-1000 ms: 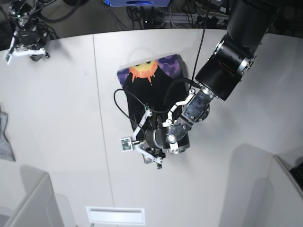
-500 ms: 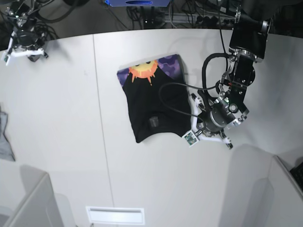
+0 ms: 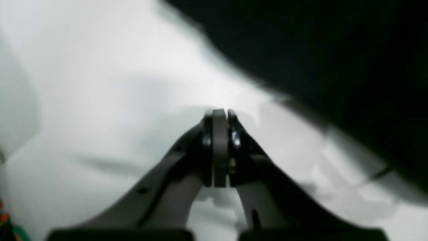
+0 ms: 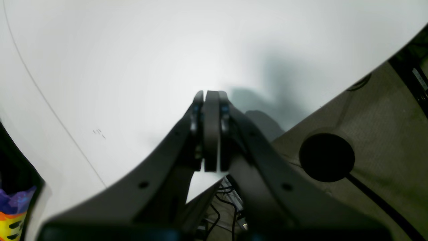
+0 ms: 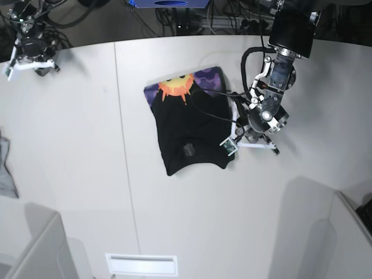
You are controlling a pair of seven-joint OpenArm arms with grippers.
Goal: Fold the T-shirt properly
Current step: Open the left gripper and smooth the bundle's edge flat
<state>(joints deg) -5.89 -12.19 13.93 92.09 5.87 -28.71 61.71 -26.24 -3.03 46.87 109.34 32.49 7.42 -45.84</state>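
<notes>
The left tool (image 3: 219, 147) is clenched, gripping nothing; the shirt (image 5: 189, 125) lies beside it. Smooth edges gently, avoiding snagging.

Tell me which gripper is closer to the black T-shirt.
The left. The left gripper is shut at the edge of the black T-shirt; the right gripper is shut well away, beyond the shirt's other side, near the table's far edge.
</notes>
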